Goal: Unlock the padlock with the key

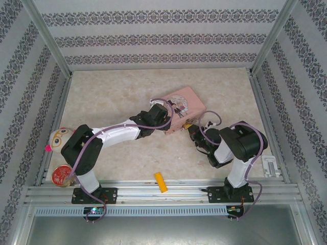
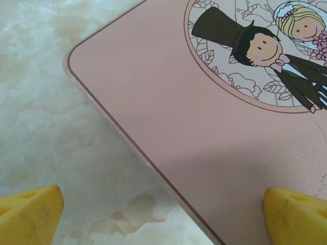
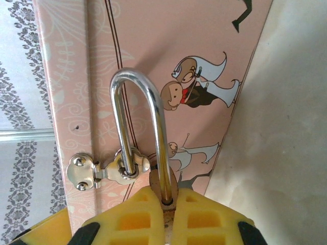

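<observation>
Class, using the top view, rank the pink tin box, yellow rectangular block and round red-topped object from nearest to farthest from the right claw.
1. Pink illustrated tin box, directly beside the right claw, just beyond it.
2. Yellow rectangular block, at the near edge, slightly left.
3. Round red-topped object, near-left corner.

Padlock (image 3: 159, 132): silver shackle upright, one leg through hasp ring (image 3: 125, 168) on pink tin (image 3: 204, 41). Brass body mostly hidden, pinched in my right gripper (image 3: 167, 201).

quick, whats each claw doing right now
left claw: open, holding nothing, above the pink tin
right claw: closed on the padlock, gripping its body
</observation>
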`<state>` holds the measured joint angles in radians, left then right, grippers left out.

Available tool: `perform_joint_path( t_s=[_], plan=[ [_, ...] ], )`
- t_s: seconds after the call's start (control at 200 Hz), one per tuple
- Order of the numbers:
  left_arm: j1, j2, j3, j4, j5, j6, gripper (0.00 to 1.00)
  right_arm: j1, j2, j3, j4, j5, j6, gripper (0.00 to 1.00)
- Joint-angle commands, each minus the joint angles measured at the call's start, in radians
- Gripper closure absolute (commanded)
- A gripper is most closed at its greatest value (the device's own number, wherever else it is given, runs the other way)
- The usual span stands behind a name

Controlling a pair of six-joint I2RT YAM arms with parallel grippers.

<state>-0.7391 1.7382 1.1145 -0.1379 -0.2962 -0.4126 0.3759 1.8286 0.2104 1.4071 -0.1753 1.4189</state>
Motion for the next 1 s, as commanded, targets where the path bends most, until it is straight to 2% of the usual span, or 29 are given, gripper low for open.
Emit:
perform_joint_path(
  t_s=[0.0,0.395,0.615,0.88,0.994],
  plan=[
    [0.014,-0.004,-0.042,-0.097,-0.034,-0.002,0.01,0.007,0.005,0.005,-0.02,0.099,0.022,1.0],
    [0.015,-0.009,-0.058,-0.085,-0.023,-0.015,0.01,0.033,-0.05,-0.035,-0.02,0.26,0.086,1.0],
    [0.015,-0.014,-0.066,-0.081,-0.019,-0.018,0.01,0.089,-0.03,-0.026,-0.02,0.349,0.13,1.0],
    [0.028,-0.019,-0.077,-0.074,-0.001,-0.03,0.01,0.101,-0.048,-0.058,-0.022,0.374,0.097,1.0],
    [0.033,-0.023,-0.08,-0.071,0.0,-0.028,0.01,0.058,-0.013,-0.065,-0.023,0.257,0.085,1.0]
  ],
)
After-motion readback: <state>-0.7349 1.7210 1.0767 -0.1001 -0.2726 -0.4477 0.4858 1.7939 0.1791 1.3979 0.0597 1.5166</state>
